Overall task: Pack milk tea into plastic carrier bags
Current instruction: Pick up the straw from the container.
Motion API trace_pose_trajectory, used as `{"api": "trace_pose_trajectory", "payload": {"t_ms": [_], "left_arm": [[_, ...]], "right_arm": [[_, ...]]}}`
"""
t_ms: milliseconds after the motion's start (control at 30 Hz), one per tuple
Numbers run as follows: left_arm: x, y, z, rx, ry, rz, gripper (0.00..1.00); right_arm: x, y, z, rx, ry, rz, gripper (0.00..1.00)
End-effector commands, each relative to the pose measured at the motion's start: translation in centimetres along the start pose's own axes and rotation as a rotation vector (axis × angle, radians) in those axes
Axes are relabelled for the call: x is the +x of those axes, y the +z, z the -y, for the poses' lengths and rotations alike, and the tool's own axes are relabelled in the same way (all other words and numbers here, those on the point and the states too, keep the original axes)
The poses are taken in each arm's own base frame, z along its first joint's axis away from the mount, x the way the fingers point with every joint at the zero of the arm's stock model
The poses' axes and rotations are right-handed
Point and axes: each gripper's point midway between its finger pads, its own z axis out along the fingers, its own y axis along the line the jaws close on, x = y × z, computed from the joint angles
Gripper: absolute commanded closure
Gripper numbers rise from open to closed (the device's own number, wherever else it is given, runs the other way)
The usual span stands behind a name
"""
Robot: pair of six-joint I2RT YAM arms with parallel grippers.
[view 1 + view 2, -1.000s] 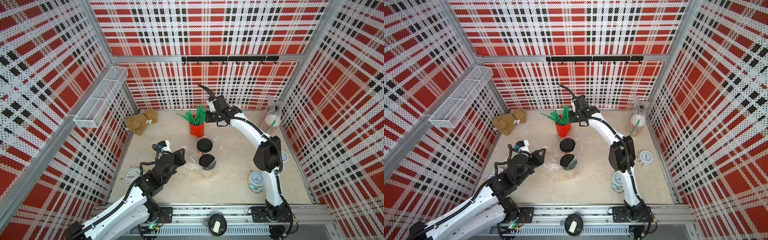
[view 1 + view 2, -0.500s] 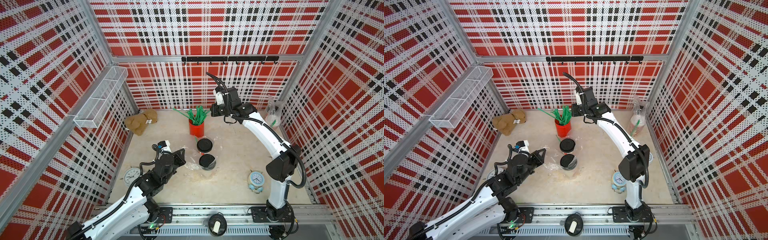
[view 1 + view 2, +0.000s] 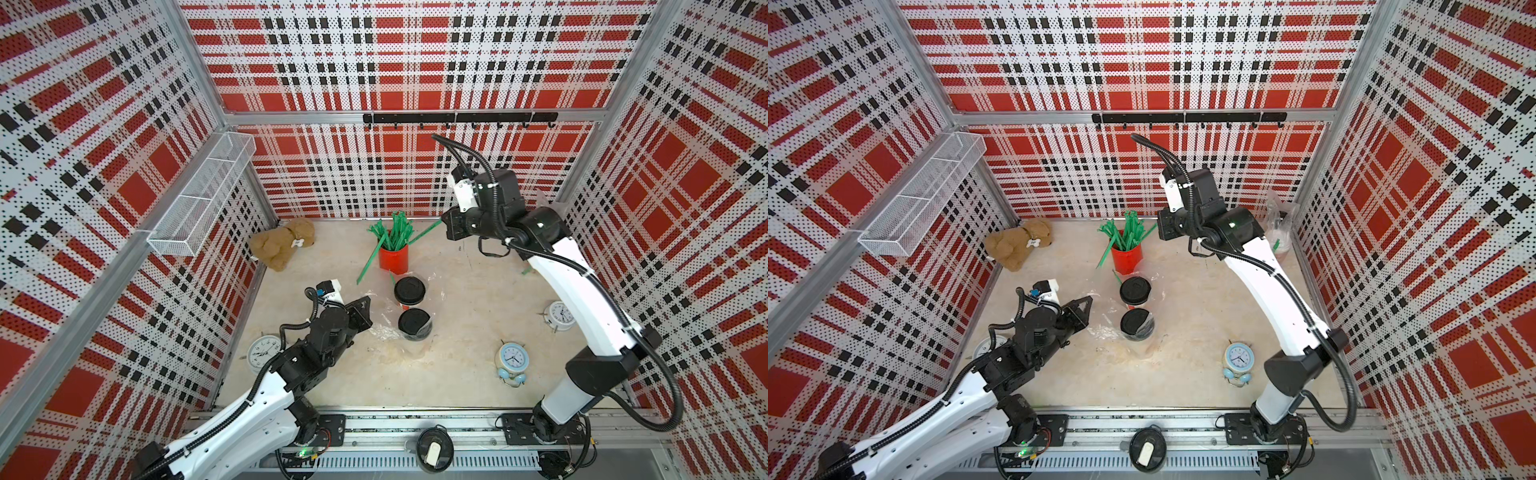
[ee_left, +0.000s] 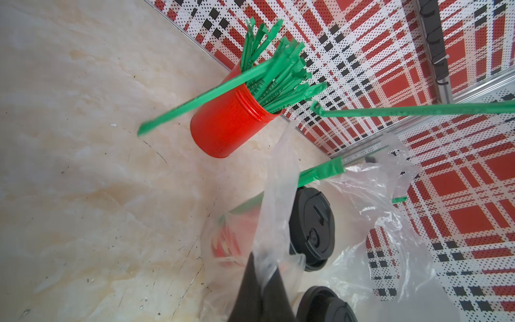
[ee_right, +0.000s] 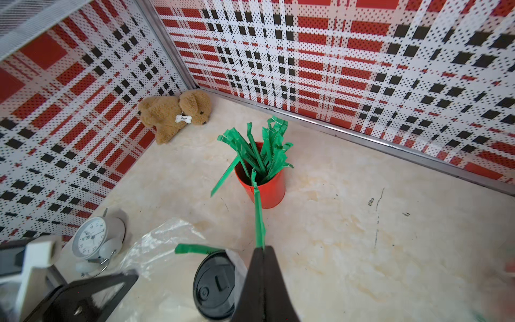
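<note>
1. Lower left of centre in a top view, the left gripper [image 3: 362, 306] is closed on the carrier bag [image 3: 380, 318].
2. At centre, two black-lidded milk tea cups [image 3: 410, 289] stand upright in that bag.
3. Just above them stands the red straw holder [image 3: 393, 259].
4. At upper right, the raised right gripper [image 5: 263, 251] pinches a green straw [image 5: 258, 212].
5. At far right, a second carrier bag [image 3: 1277, 226] stands by the wall.

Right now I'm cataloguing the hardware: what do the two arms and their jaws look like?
The left arm and right arm have white shells, black joints and black ribbed cable hoses. The left gripper and right gripper carry black pointed jaws.
</note>
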Motion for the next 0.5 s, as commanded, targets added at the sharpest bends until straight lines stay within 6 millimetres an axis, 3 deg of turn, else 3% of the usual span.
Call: {"api": "trace_pose_trajectory", "payload": {"t_ms": [0, 200, 300, 467], "left_arm": [[-1.0, -0.3, 1.4, 0.032, 0.010, 0.022, 1.00], [-0.9, -0.4, 2.0, 0.043, 0.025, 0.021, 1.00], [-1.0, -0.6, 2.1, 0.042, 0.035, 0.024, 1.00], [-1.2, -0.8, 2.7, 0.052, 0.053, 0.028, 1.00]], "right_arm": [[1.1, -2.9, 0.1, 0.019, -0.037, -0.011, 1.00], [1.4, -7.1, -0.8, -0.031, -0.034, 0.033, 1.00], [1.4, -9.4, -2.9, -0.086, -0.076, 0.053, 1.00], [3.1, -12.0, -7.3, -0.214, -0.160, -0.007, 1.00]]}}
